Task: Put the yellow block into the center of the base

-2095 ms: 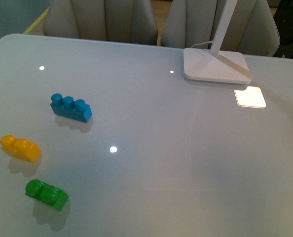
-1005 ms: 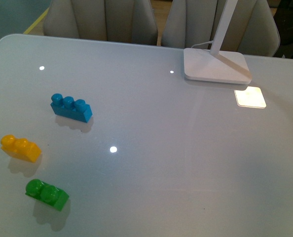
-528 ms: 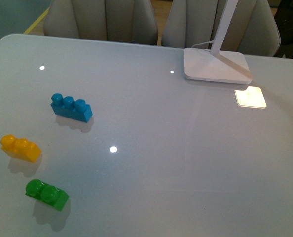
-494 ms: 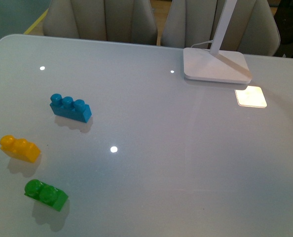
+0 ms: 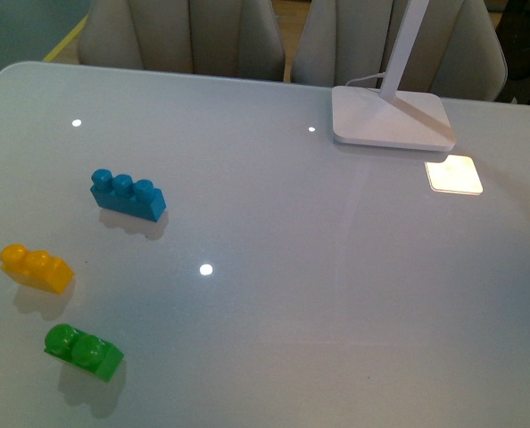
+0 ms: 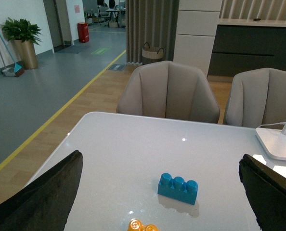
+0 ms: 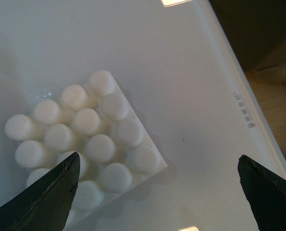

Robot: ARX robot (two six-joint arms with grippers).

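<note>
The yellow block (image 5: 36,267) lies at the bench's (image 5: 274,267) left side, between the blue brick (image 5: 128,193) and the green brick (image 5: 84,350). The base (image 7: 85,139) sits under the right end effector (image 7: 157,159), seemingly near the bench edge. The left end effector (image 6: 160,159) and the right one are both spread.

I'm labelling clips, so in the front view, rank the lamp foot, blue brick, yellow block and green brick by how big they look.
1. lamp foot
2. blue brick
3. yellow block and green brick look alike, so unranked.
</note>
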